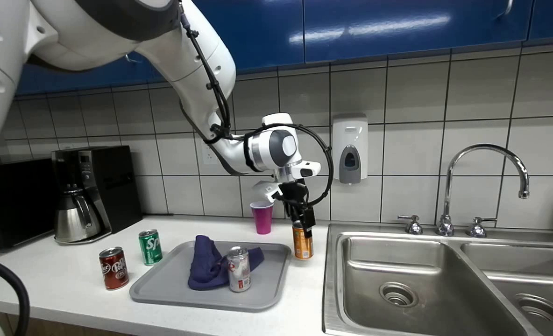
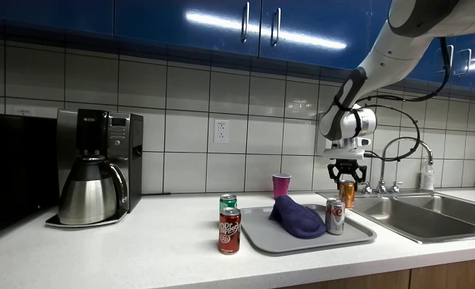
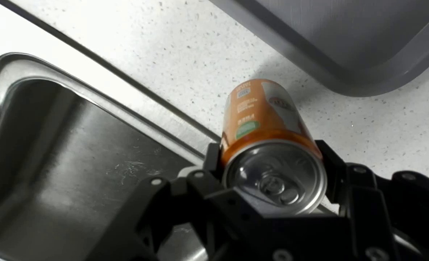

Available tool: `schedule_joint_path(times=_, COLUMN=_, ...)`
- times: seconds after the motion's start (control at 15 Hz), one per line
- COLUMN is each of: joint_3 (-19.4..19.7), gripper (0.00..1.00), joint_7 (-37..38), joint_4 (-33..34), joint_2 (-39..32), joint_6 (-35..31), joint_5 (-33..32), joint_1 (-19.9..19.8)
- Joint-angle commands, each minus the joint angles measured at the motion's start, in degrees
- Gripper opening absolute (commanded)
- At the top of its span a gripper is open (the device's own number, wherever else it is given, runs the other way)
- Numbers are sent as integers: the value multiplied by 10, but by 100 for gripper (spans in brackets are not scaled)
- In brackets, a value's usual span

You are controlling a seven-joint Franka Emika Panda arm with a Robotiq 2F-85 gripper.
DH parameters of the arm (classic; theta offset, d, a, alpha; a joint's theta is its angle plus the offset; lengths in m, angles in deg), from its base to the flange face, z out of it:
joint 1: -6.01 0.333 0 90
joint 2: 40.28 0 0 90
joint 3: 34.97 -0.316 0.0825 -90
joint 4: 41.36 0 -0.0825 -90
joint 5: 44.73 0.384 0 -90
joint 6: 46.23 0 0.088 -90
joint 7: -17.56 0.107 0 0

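An orange soda can point(image 1: 303, 243) stands roughly upright at the counter strip between the grey tray point(image 1: 164, 285) and the sink. It also shows in an exterior view point(image 2: 347, 196) and in the wrist view point(image 3: 261, 112). My gripper point(image 1: 304, 227) points down over it, also seen in an exterior view point(image 2: 347, 186). In the wrist view the gripper point(image 3: 270, 159) has a black finger against each side of the can near its top, shut on it. I cannot tell whether the can's base touches the counter. A silver Coke can point(image 1: 239, 269) and a purple cloth point(image 1: 206, 263) are on the tray.
The metal sink point(image 1: 335, 280) with its faucet point(image 1: 449, 186) is right beside the can. A pink cup point(image 1: 262, 218) stands behind, near the wall. A green Sprite can point(image 1: 150, 247) and a red Dr Pepper can point(image 1: 114, 268) stand beside the tray. A coffee maker point(image 2: 97, 168) stands farther along.
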Motion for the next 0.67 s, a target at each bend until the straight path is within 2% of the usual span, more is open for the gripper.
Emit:
schedule_joint_path(times=0.0, joint_3=0, gripper=39, joint_7=2, joint_4=33, joint_2=-20, joint_6=16, joint_5=13, joint_1=-8)
schedule_joint_path(times=0.6, joint_3=1, gripper=39, joint_7=2, joint_4=52, joint_2=-42, joint_6=20, joint_5=24, joint_1=-11)
